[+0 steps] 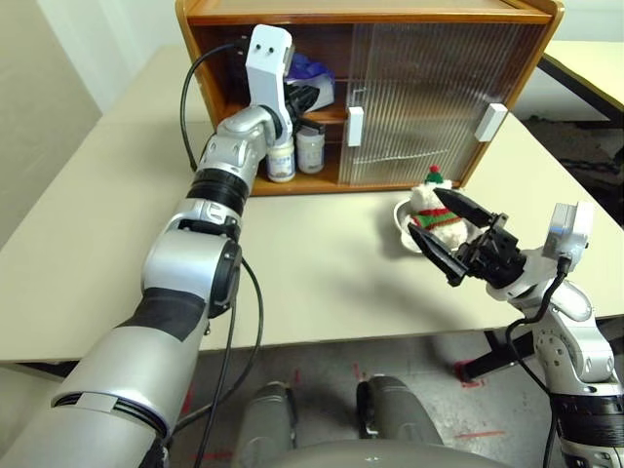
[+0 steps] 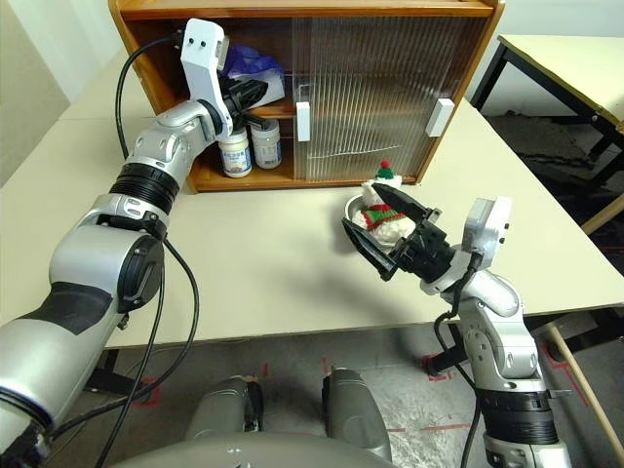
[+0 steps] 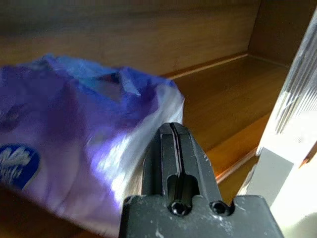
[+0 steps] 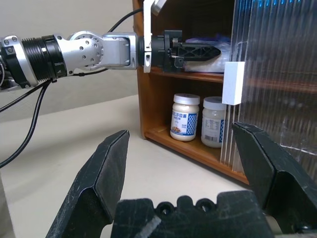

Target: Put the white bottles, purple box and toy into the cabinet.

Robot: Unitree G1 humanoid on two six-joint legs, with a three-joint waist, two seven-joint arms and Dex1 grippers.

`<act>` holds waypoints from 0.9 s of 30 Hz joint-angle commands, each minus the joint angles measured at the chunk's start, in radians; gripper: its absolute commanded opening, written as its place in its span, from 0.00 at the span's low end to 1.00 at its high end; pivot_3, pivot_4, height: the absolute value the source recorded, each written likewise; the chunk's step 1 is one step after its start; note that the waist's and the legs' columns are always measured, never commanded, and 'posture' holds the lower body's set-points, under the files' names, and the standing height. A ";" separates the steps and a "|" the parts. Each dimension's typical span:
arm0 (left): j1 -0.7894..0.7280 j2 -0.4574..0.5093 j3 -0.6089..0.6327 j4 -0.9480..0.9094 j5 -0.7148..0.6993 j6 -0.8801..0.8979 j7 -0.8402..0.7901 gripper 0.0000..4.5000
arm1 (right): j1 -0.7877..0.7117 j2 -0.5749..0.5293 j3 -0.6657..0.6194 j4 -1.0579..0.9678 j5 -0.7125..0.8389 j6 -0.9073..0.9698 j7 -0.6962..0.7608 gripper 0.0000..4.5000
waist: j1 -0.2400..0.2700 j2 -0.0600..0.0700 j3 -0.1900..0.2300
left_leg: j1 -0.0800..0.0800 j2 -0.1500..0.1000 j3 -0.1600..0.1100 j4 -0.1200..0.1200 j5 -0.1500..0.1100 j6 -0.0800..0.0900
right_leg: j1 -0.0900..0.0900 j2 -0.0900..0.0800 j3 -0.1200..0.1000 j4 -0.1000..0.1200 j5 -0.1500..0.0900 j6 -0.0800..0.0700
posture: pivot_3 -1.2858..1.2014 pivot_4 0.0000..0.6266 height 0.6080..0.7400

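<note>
With its fingers pressed together, the left gripper nudges the soft lilac-purple tissue box on the wooden cabinet's inner shelf, and a skewed push could crumple or dislodge it.

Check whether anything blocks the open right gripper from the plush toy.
Nothing visible does. The open right gripper hangs just in front of the white fluffy plush toy with striped scarf, which sits in a shallow dish on the table.
</note>
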 commanded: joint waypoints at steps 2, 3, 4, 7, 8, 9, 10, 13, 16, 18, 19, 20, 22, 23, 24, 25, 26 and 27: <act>0.013 0.004 -0.003 -0.012 0.031 -0.028 -0.048 0.00 | 0.006 -0.009 -0.011 -0.023 -0.001 -0.011 -0.007 1.00 | -0.007 0.000 0.000 | 0.000 0.000 0.000 0.000 0.000 0.000 | 0.000 0.000 0.000 0.000 0.000 0.000 | 0.46 0.00 1.00; 0.039 0.008 -0.010 -0.061 0.022 -0.017 -0.097 0.00 | 0.007 -0.010 -0.012 -0.025 -0.001 -0.010 -0.008 1.00 | -0.012 0.000 0.000 | 0.000 0.000 0.000 0.000 0.000 0.000 | 0.000 0.000 0.000 0.000 0.000 0.000 | 0.47 0.00 1.00; 0.074 0.013 -0.016 -0.126 0.009 0.008 -0.142 0.00 | 0.007 -0.012 -0.016 -0.026 0.002 -0.008 -0.010 1.00 | -0.016 0.000 0.000 | 0.000 0.000 0.000 0.000 0.000 0.000 | 0.000 0.000 0.000 0.000 0.000 0.000 | 0.47 0.00 1.00; 0.200 0.046 -0.051 -0.366 -0.015 0.088 -0.267 0.00 | 0.009 -0.027 -0.035 -0.016 0.007 -0.008 -0.006 1.00 | -0.024 0.000 0.000 | 0.001 0.001 0.000 -0.002 0.000 0.000 | 0.000 -0.001 0.001 0.000 0.000 0.000 | 0.47 0.00 1.00; 0.238 0.058 -0.059 -0.441 -0.025 0.116 -0.295 0.00 | 0.008 -0.035 -0.044 -0.009 0.008 -0.010 -0.005 1.00 | -0.025 0.000 0.000 | 0.001 0.001 0.000 -0.002 0.000 0.000 | 0.000 -0.001 0.001 0.000 0.000 0.000 | 0.47 0.00 1.00; 0.265 0.066 -0.061 -0.498 -0.032 0.146 -0.304 0.00 | 0.008 -0.040 -0.051 -0.003 0.009 -0.011 -0.004 1.00 | -0.027 0.000 0.000 | 0.001 0.001 0.000 -0.002 0.000 0.000 | 0.000 -0.001 0.001 0.000 0.000 0.000 | 0.47 0.00 1.00; 0.291 0.074 -0.064 -0.552 -0.039 0.173 -0.315 0.00 | 0.007 -0.046 -0.058 0.002 0.011 -0.012 -0.001 1.00 | -0.025 0.000 0.000 | 0.001 0.000 0.000 -0.003 0.000 0.000 | 0.000 -0.001 0.002 0.001 0.001 0.001 | 0.47 0.00 1.00; 0.331 0.076 -0.084 -0.658 -0.046 0.198 -0.355 0.00 | 0.013 -0.065 -0.076 0.011 0.016 -0.013 0.013 1.00 | -0.022 0.000 0.000 | 0.001 0.000 0.000 -0.003 0.000 0.000 | -0.001 0.000 0.002 0.001 0.000 0.001 | 0.47 0.00 1.00; 0.308 0.041 -0.101 -0.639 -0.027 0.183 -0.345 0.00 | 0.014 -0.070 -0.086 0.017 0.019 -0.015 0.020 1.00 | -0.015 0.001 -0.001 | 0.001 0.000 0.000 -0.002 0.000 0.000 | 0.001 -0.001 0.001 0.001 0.000 -0.001 | 0.47 0.00 1.00; 0.288 0.022 -0.119 -0.603 -0.003 0.156 -0.339 0.00 | 0.014 -0.069 -0.087 0.018 0.018 -0.015 0.021 1.00 | -0.014 0.001 -0.001 | 0.002 0.000 0.000 -0.002 0.000 0.000 | 0.002 -0.001 0.001 0.000 -0.001 -0.001 | 0.47 0.00 1.00; 0.271 0.008 -0.134 -0.568 0.018 0.128 -0.336 0.00 | 0.014 -0.067 -0.087 0.016 0.016 -0.014 0.020 1.00 | -0.016 0.001 -0.001 | 0.001 -0.001 0.000 -0.001 0.000 0.000 | 0.002 -0.001 0.002 0.000 -0.001 -0.001 | 0.47 0.00 1.00; 0.249 -0.005 -0.151 -0.527 0.042 0.099 -0.329 0.00 | 0.014 -0.066 -0.086 0.015 0.014 -0.015 0.017 1.00 | -0.017 0.001 -0.001 | 0.002 -0.001 0.000 0.000 0.000 0.000 | 0.002 -0.001 0.002 0.000 -0.001 -0.002 | 0.47 0.00 1.00; 0.208 -0.027 -0.176 -0.445 0.082 0.048 -0.313 0.00 | 0.014 -0.063 -0.083 0.009 0.011 -0.014 0.013 1.00 | -0.018 0.001 -0.001 | 0.001 -0.001 0.000 0.001 0.000 0.000 | 0.002 -0.001 0.002 0.000 -0.001 -0.002 | 0.46 0.00 1.00; 0.187 -0.035 -0.185 -0.405 0.100 0.029 -0.303 0.00 | 0.014 -0.062 -0.082 0.008 0.010 -0.014 0.011 1.00 | -0.018 0.001 -0.001 | 0.001 -0.001 0.000 0.002 0.000 0.000 | 0.002 -0.001 0.002 0.000 -0.001 -0.002 | 0.46 0.00 1.00; 0.166 -0.041 -0.196 -0.365 0.121 0.010 -0.291 0.00 | 0.015 -0.062 -0.082 0.006 0.010 -0.013 0.010 1.00 | -0.020 0.001 -0.001 | 0.001 -0.001 0.000 0.002 0.000 0.000 | 0.002 -0.001 0.002 0.000 -0.002 -0.003 | 0.46 0.00 1.00; 0.140 -0.047 -0.213 -0.319 0.151 -0.017 -0.278 0.00 | 0.017 -0.062 -0.083 0.002 0.010 -0.012 0.008 1.00 | -0.021 0.001 -0.001 | 0.001 -0.001 -0.001 0.002 0.000 0.000 | 0.002 -0.001 0.003 0.000 -0.002 -0.003 | 0.46 0.00 1.00; 0.118 -0.051 -0.227 -0.281 0.176 -0.038 -0.264 0.00 | 0.020 -0.063 -0.084 -0.001 0.010 -0.012 0.007 1.00 | -0.023 0.001 -0.001 | 0.002 -0.001 -0.001 0.002 0.000 0.000 | 0.002 -0.001 0.003 0.000 -0.002 -0.003 | 0.46 0.00 1.00; 0.095 -0.057 -0.238 -0.245 0.199 -0.062 -0.248 0.00 | 0.023 -0.064 -0.086 -0.003 0.011 -0.012 0.006 1.00 | -0.023 0.001 -0.001 | 0.001 -0.001 -0.001 0.002 0.000 0.000 | 0.002 -0.001 0.003 0.000 -0.002 -0.003 | 0.46 0.00 1.00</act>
